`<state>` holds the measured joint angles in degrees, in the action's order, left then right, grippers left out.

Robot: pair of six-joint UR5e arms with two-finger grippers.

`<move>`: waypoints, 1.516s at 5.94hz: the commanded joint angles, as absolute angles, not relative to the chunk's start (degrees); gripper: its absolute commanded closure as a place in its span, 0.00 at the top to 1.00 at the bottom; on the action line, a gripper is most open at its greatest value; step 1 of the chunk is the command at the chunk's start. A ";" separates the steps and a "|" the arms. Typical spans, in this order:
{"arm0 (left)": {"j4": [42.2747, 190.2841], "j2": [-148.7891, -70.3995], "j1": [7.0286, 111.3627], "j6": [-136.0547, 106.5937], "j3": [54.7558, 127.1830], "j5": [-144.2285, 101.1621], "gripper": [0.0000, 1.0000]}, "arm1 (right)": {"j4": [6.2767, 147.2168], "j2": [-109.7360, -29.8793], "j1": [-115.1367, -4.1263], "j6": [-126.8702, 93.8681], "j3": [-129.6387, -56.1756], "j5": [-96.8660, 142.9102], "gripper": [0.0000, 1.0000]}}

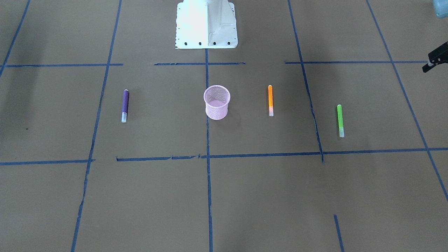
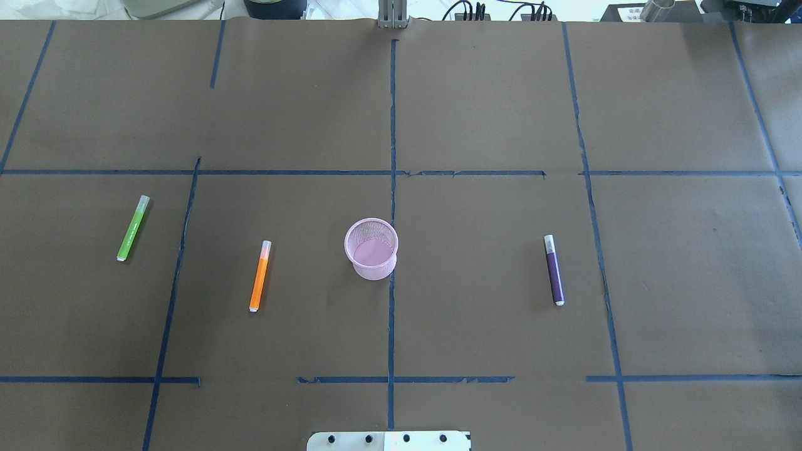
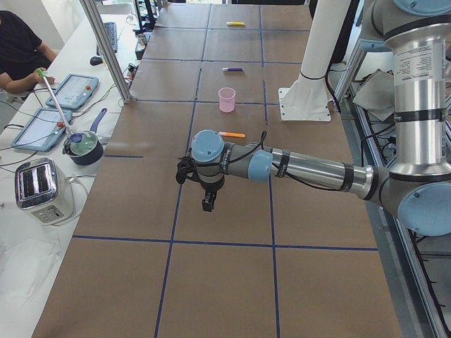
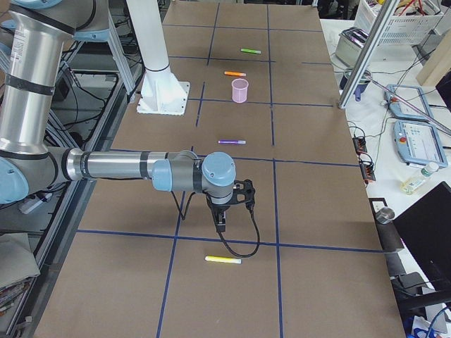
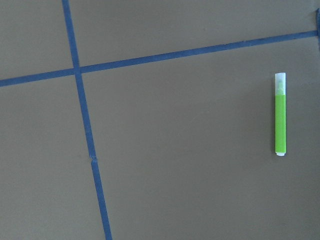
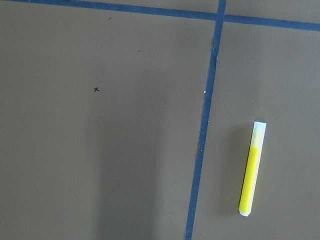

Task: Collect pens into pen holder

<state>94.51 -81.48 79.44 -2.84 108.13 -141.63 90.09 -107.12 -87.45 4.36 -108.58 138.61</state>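
Observation:
The pink mesh pen holder [image 2: 371, 248] stands upright and empty mid-table. The orange pen [image 2: 260, 275] lies to its left and the green pen [image 2: 133, 228] farther left. The purple pen [image 2: 554, 270] lies to its right. The yellow pen [image 4: 223, 260] lies far out on the right end, also in the right wrist view [image 6: 252, 169]. My left gripper [image 3: 206, 205] hangs above the table near the green pen [image 5: 280, 114]. My right gripper [image 4: 220, 225] hangs well above the table near the yellow pen. I cannot tell whether either is open or shut.
The white robot base [image 1: 206, 24] is at the table's near edge. Blue tape lines [image 2: 391, 188] grid the brown table. A toaster [image 3: 42, 189], a pot [image 3: 83, 146] and tablets sit on a side bench, with an operator [image 3: 17, 53] beside them.

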 commanded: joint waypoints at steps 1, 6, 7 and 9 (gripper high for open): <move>99.82 -85.30 69.83 -13.54 107.49 -142.48 1.00 | 90.09 -107.93 -87.45 4.39 -108.81 139.48 1.00; 100.46 -102.10 54.97 -31.24 92.31 -133.77 1.00 | 85.18 -108.63 -87.36 4.40 -108.72 142.12 1.00; 100.46 -103.52 53.63 -33.03 90.81 -132.46 1.00 | 84.47 -108.81 -87.28 4.22 -108.63 142.12 1.00; 100.89 -104.94 53.09 -32.61 87.55 -132.10 1.00 | 84.11 -108.81 -87.28 4.22 -108.46 144.83 1.00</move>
